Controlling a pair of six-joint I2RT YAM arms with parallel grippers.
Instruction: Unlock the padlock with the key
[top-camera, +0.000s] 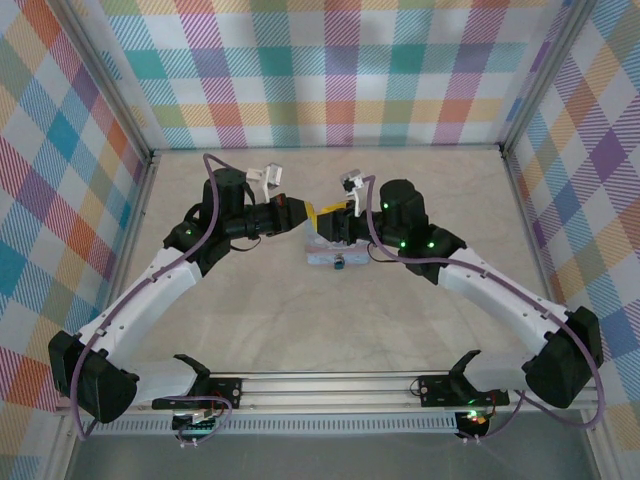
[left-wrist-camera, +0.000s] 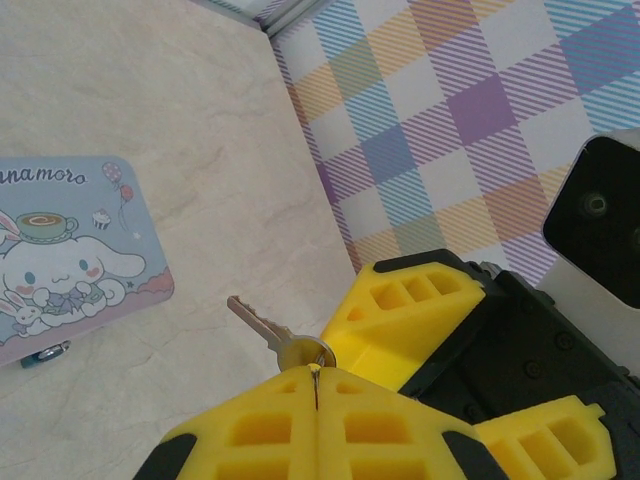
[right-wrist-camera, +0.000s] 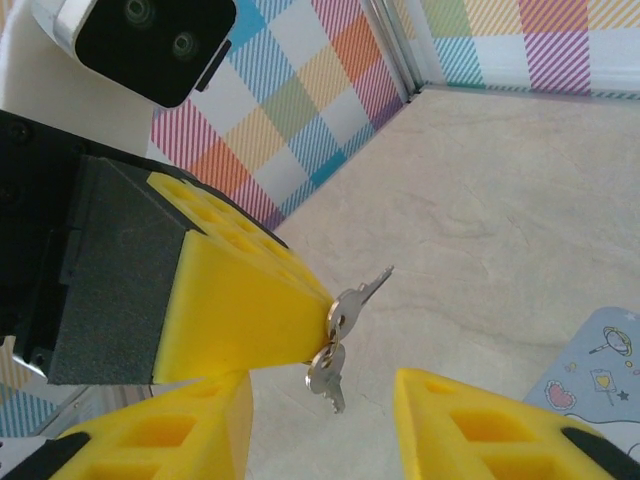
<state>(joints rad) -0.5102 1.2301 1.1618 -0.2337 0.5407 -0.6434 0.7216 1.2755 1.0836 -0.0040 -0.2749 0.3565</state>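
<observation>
My left gripper (left-wrist-camera: 316, 385) is shut on the head end of a small silver key (left-wrist-camera: 262, 325), whose blade sticks out past the yellow fingertips. In the right wrist view the same key (right-wrist-camera: 362, 291) points up and right, and a second key (right-wrist-camera: 328, 378) dangles from the ring below it. My right gripper (right-wrist-camera: 325, 425) is open, its fingers on either side of the dangling key and not touching it. The tiny dark padlock (top-camera: 340, 263) sits at the near edge of the pale blue tin (top-camera: 322, 252); the padlock (left-wrist-camera: 45, 352) also peeks out beside the tin (left-wrist-camera: 70, 250).
Both grippers meet above the middle of the beige table (top-camera: 420, 200), just behind the tin. Checked walls (top-camera: 330, 70) close in the back and sides. A metal rail (top-camera: 330, 385) runs along the near edge by the arm bases.
</observation>
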